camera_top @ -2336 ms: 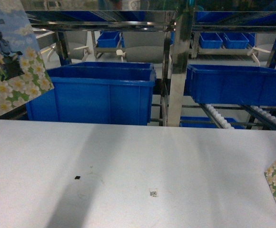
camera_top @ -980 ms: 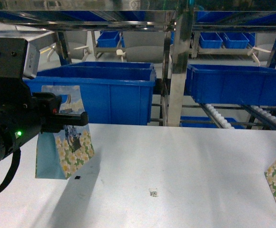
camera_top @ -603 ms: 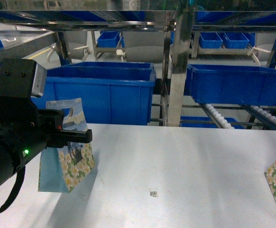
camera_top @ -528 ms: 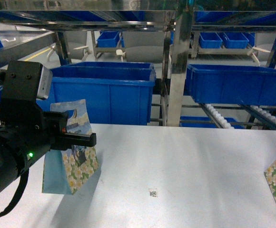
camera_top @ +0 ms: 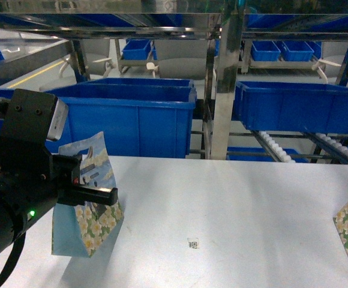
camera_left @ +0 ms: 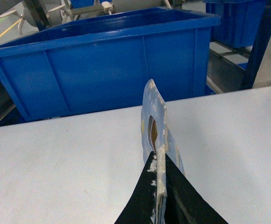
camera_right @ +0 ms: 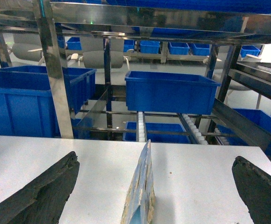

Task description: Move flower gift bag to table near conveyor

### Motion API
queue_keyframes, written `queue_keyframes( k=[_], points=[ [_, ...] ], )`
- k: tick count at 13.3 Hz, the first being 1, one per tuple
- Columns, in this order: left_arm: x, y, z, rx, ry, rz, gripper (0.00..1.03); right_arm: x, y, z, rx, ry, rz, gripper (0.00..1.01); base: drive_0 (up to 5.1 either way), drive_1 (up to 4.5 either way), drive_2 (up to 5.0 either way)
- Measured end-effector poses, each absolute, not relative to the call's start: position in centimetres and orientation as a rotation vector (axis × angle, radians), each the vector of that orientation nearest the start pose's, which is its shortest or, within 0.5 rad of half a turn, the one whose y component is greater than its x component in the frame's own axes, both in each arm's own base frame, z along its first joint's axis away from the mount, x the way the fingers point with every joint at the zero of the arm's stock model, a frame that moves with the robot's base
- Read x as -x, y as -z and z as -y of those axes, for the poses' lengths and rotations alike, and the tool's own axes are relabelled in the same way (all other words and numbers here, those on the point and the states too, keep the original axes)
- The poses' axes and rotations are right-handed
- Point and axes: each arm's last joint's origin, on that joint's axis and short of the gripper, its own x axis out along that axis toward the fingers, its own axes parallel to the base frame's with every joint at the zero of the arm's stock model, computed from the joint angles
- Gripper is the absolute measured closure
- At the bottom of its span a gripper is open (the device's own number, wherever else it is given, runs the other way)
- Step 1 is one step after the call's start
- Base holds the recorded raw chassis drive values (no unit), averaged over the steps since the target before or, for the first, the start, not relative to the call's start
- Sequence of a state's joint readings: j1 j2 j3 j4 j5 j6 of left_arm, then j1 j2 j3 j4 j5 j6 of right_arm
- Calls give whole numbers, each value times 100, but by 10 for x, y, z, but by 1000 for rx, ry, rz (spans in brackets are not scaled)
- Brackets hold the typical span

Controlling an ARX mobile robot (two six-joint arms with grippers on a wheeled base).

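Fingers (camera_left: 147, 198) of the left gripper (camera_left: 158, 196) are clamped on the flower gift bag's (camera_top: 89, 204) side edge; bag base touches the table (camera_top: 240, 204) at 9 o'clock. Right gripper (camera_right: 149, 186) is spread wide, gripping nothing. Conveyor (camera_top: 294, 150) stands at 12 o'clock beyond the table's far edge. Small printed tag (camera_top: 193, 243) unreadable.

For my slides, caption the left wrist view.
Left gripper pinching the flower gift bag edge-on above the table.
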State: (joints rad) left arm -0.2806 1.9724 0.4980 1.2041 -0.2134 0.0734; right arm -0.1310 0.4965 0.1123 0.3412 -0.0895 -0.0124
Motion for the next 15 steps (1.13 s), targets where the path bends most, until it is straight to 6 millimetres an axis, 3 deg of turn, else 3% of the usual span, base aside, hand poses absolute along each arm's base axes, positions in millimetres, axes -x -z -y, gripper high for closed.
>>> queue_keyframes(
  k=[3,6,7,8,9,12,15],
  points=[
    [-281,-82,76,-182,82,-272,97,-133,-189,15,8,42,-43,3,0,0,0],
    [-269,-90,85,-263,125,-265,54,-133,-189,15,8,42,-43,3,0,0,0],
    [-267,-96,87,-269,136,-255,36,-133,-189,15,8,42,-43,3,0,0,0],
    [-266,-102,87,-277,128,-251,10,-133,-189,15,8,41,-43,3,0,0,0],
    [-266,-106,86,-288,126,-238,3,-133,-189,15,8,42,-43,3,0,0,0],
    [-265,-139,81,-286,128,-130,5,-133,-189,15,8,41,-43,3,0,0,0],
    [-254,-167,62,-281,98,-73,5,-133,-189,15,8,42,-42,3,0,0,0]
  ],
)
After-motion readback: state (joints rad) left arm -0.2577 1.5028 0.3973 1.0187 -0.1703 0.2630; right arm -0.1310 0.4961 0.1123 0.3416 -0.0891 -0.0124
